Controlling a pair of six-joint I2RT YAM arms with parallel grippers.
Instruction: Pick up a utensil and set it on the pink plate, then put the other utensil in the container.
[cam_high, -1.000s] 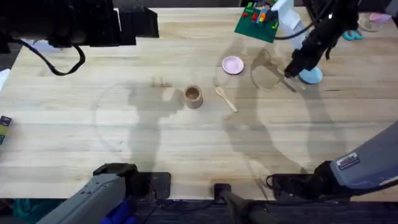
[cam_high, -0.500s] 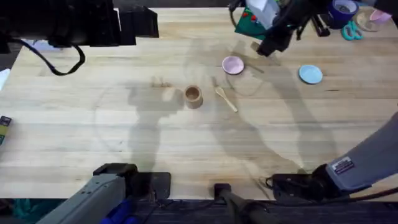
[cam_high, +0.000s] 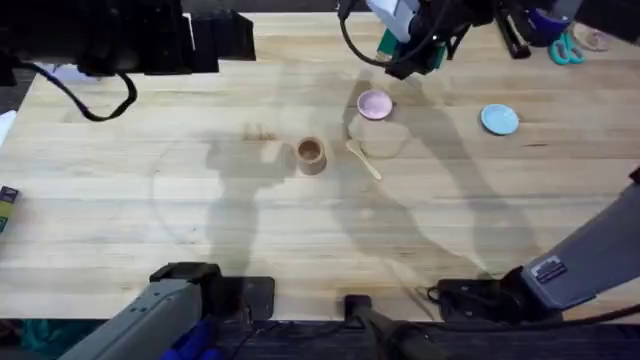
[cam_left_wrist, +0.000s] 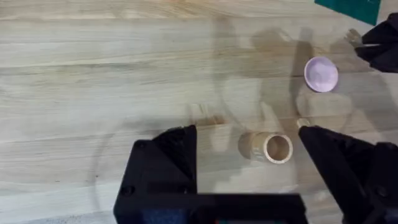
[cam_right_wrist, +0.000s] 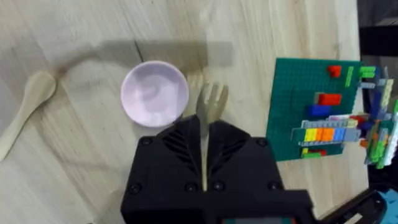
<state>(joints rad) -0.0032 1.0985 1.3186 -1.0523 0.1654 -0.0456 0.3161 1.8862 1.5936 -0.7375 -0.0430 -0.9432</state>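
Note:
My right gripper (cam_right_wrist: 203, 127) is shut on the wooden fork (cam_right_wrist: 211, 102), whose tines stick out past the fingers. It hangs above the table just beside the pink plate (cam_right_wrist: 154, 93), toward the far edge. In the overhead view the right gripper (cam_high: 405, 68) is behind and to the right of the pink plate (cam_high: 374, 104). The wooden spoon (cam_high: 363, 159) lies flat between the plate and the wooden cup (cam_high: 311, 155), which stands upright. My left gripper (cam_left_wrist: 245, 134) is open, held high over the table with the cup (cam_left_wrist: 267, 147) far below it.
A light-blue plate (cam_high: 499, 119) sits to the right of the pink one. A green brick baseplate (cam_right_wrist: 317, 106) with coloured bricks lies at the far edge next to the right gripper. The left arm (cam_high: 120, 35) looms dark at the upper left.
The right arm has swung left from beside the blue plate to just behind the pink plate, carrying the fork. The left arm, cup and spoon have stayed put.

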